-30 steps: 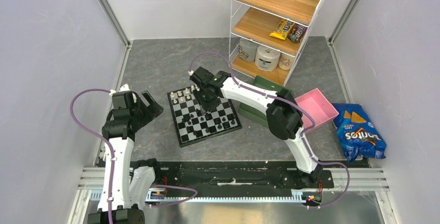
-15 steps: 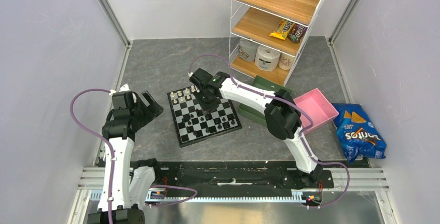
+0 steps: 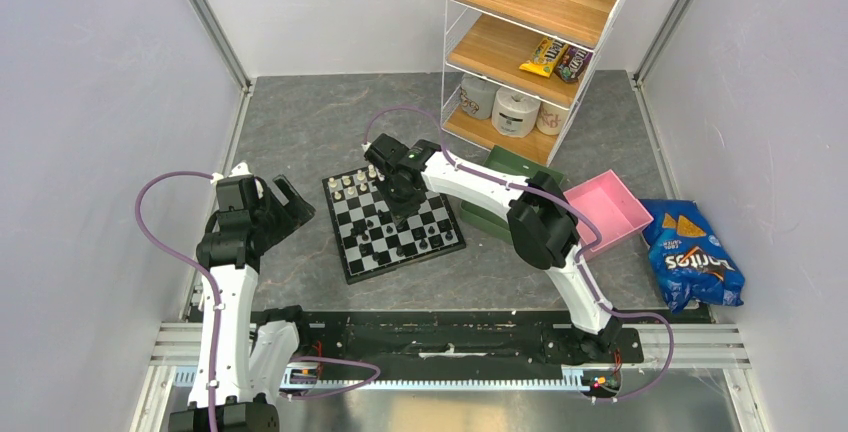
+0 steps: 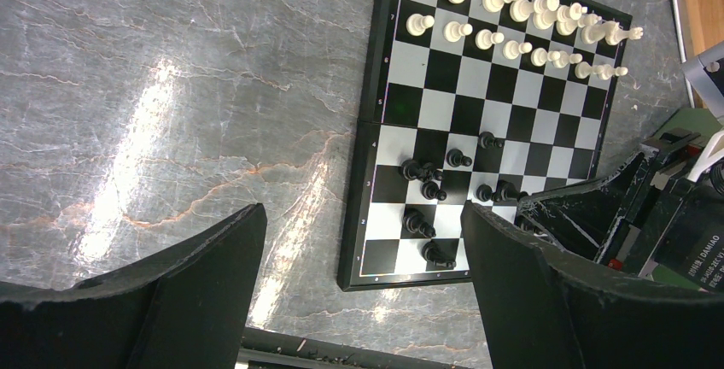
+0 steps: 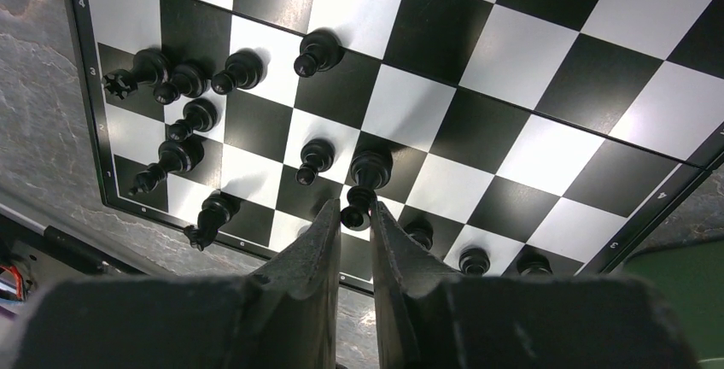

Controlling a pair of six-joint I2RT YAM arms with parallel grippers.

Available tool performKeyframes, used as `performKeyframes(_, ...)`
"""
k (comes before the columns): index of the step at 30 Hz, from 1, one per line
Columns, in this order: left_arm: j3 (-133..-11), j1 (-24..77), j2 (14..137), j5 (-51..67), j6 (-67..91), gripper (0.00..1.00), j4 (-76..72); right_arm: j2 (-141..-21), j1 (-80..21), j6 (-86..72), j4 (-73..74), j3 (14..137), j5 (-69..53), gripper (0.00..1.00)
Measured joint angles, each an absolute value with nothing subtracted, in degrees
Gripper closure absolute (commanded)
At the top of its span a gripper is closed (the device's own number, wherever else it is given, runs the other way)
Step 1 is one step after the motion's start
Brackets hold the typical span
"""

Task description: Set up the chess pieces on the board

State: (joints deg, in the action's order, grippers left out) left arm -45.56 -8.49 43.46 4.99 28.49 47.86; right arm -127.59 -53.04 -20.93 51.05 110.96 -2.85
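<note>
Top view, left to right. Left hand [image 3: 287,200]: black fingers spread wide, nothing between them, over the grey marbled tabletop [image 3: 300,132] at 9 o'clock of the small black-and-white chequered chessboard [image 3: 362,264]. The board lies at centre, slightly rotated. Cream-white chess pieces [image 3: 350,186] stand in two rows along its 11 o'clock edge. Black chess pieces [image 4: 424,202] are scattered over the 5 o'clock half, all standing upright. Right hand [image 5: 352,213]: over that half, fingers drawn nearly together, closing over one small black pawn [image 5: 356,207] near the board's middle. Off the board from 2 to 3 o'clock: dark green tray [image 3: 510,164], pink plastic tray [image 3: 610,207], blue chip bag [image 3: 695,264]
</note>
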Motion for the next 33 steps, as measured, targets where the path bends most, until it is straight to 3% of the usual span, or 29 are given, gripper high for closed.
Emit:
performKeyframes(23, -45.54, -8.49, 43.48, 5.04, 28.49, 0.09, 47.86, -127.2, -53.15, -19.9, 51.09, 110.87, -1.54, 0.89)
performKeyframes(33, -45.54, -8.49, 43.48, 5.04, 28.49, 0.09, 47.83, -118.39, -53.19, -20.56, 50.17, 104.55, -1.26, 0.9)
